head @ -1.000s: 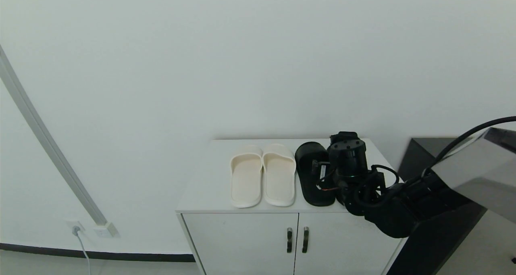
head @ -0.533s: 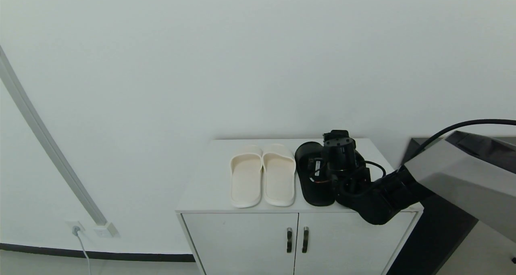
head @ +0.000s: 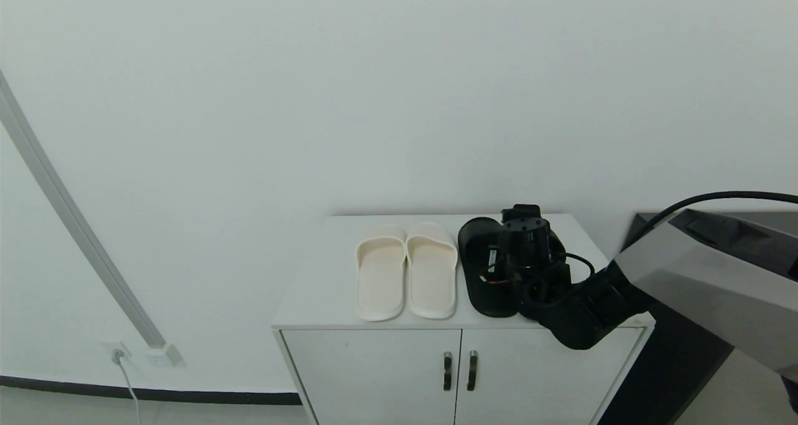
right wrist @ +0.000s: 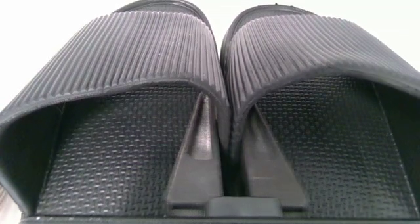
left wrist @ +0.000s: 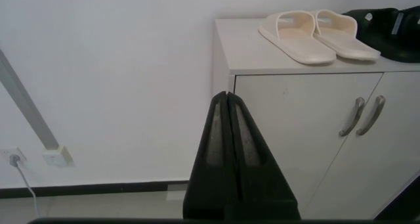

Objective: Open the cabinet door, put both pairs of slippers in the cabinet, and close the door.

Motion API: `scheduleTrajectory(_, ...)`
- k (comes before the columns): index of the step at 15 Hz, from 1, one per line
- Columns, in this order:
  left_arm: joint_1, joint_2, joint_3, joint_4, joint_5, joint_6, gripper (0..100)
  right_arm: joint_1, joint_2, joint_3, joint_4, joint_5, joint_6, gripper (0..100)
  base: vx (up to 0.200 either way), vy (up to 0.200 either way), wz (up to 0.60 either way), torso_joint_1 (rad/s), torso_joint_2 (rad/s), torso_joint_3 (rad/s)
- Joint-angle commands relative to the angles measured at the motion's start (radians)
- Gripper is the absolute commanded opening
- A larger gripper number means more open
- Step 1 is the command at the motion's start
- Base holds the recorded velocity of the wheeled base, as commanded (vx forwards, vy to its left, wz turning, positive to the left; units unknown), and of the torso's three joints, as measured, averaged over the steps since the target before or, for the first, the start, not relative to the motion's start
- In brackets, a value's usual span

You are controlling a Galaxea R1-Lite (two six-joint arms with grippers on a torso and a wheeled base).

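A cabinet [head: 374, 375] by a white wall [head: 374, 101] has white slippers [head: 406, 269] and black slippers [head: 480, 272] on top. The right hand [right wrist: 226, 109] pinches the black pair; the left hand [left wrist: 227, 99] is pressed together.

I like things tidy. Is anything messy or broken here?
Nothing stands out. The white slippers and black slippers lie neatly side by side on the cabinet, whose doors are shut. The right claw has one finger inside each black slipper, pinching their touching sides.
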Motion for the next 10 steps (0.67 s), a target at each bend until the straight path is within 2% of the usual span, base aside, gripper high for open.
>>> scheduleTrajectory(1,0.000,0.001,-0.001,0.000,0.000,-0.001,0,0.000,-0.014,0.023,-0.013,0.000,-0.008,0,0.000,0.000,0.00,0.000,0.00,0.000)
scheduleTrajectory(4,0.000,0.001,-0.001,0.000,0.000,0.001,0,0.000,-0.097,0.055,-0.009,0.021,-0.022,0,0.000,0.000,0.00,0.000,0.00,0.000)
scheduleTrajectory(6,0.000,0.001,-0.001,0.000,0.000,0.001,0,0.006,-0.169,0.102,-0.010,0.073,-0.048,0,0.000,0.000,0.00,0.000,0.00,0.000)
scheduleTrajectory(10,0.000,0.001,0.001,0.000,0.000,0.001,0,0.086,-0.451,0.319,-0.007,0.260,-0.051,0,0.000,0.000,0.00,0.000,0.00,0.000)
